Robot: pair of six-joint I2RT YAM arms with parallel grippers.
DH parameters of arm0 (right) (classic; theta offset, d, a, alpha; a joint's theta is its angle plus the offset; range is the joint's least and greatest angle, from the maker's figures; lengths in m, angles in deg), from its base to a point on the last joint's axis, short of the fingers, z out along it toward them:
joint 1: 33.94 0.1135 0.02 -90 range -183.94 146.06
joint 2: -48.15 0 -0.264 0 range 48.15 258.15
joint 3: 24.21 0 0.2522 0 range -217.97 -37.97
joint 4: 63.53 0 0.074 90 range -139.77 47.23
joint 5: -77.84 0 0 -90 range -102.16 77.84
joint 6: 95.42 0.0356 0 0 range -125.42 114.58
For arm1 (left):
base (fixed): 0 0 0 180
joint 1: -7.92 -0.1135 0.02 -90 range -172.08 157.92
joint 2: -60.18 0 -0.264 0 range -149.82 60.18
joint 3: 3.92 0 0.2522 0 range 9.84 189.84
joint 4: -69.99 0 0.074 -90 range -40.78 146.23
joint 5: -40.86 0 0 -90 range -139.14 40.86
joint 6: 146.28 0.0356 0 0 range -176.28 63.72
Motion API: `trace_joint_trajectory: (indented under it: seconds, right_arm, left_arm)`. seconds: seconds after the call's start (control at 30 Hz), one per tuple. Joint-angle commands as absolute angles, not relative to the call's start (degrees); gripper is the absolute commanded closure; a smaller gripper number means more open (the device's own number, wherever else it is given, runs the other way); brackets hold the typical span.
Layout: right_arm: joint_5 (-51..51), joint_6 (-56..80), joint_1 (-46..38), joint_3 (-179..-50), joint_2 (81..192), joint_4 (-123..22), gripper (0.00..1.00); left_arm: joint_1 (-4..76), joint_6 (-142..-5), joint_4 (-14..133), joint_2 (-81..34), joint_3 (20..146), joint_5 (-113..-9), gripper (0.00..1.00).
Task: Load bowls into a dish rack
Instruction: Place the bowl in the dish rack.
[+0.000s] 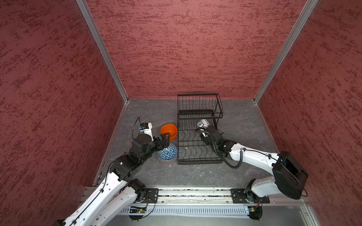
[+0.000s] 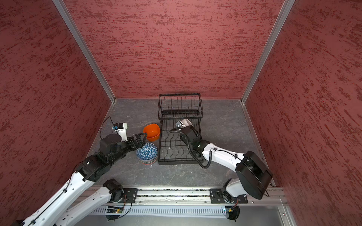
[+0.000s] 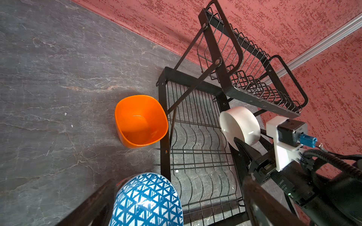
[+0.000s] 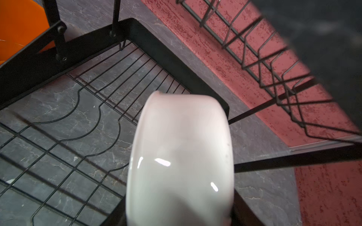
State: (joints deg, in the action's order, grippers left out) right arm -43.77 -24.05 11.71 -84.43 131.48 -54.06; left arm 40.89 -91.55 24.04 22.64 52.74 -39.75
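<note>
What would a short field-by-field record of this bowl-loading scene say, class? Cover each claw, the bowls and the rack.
Black wire dish rack: two tiers, no bowl standing free in it
Left claw: open, empty, over the stack of patterned ceramic bowls
Right claw: shut on the plain white bowl, tilted on edge above the rack's lower tier
Orange rounded-square bowl: upright on the grey table, beside the rack
Stack's top bowl: blue triangle pattern, upside down
</note>
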Motion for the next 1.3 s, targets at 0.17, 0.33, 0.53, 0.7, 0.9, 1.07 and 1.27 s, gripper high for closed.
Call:
trace_joint_trajectory:
  seconds: [0.17,0.33,0.53,0.7,0.9,1.07,1.27]
  right_arm:
    - [-49.84,-33.33,12.2,-85.32,136.71,-65.57,0.71]
    - [-51.13,-35.71,12.18,-84.73,138.7,-69.36,0.71]
    - [-52.7,-41.6,12.18,-84.46,141.76,-73.59,0.71]
    - [-53.62,-43.8,12.2,-84.04,144.77,-76.78,0.71]
    - [-54.34,-46.91,11.6,-83.82,147.21,-80.76,0.71]
    - [-54.49,-49.96,10.86,-84.95,149.26,-82.72,0.71]
    - [-54.37,-53.45,9.62,-86.38,151.48,-84.94,0.69]
  left_arm:
    - [39.92,-90.73,23.51,23.32,51.86,-40.65,0.0]
    - [39.71,-90.59,23.46,23.4,51.84,-40.7,0.0]
    - [39.47,-90.55,23.5,23.36,51.9,-40.97,0.0]
    - [39.35,-90.56,23.44,23.45,51.83,-41.12,0.0]
    - [39.21,-90.38,23.13,23.45,52.22,-41.17,0.0]
    - [39.04,-90.38,22.95,23.47,52.22,-41.21,0.0]
    - [38.82,-90.38,22.93,23.38,52.45,-41.4,0.0]
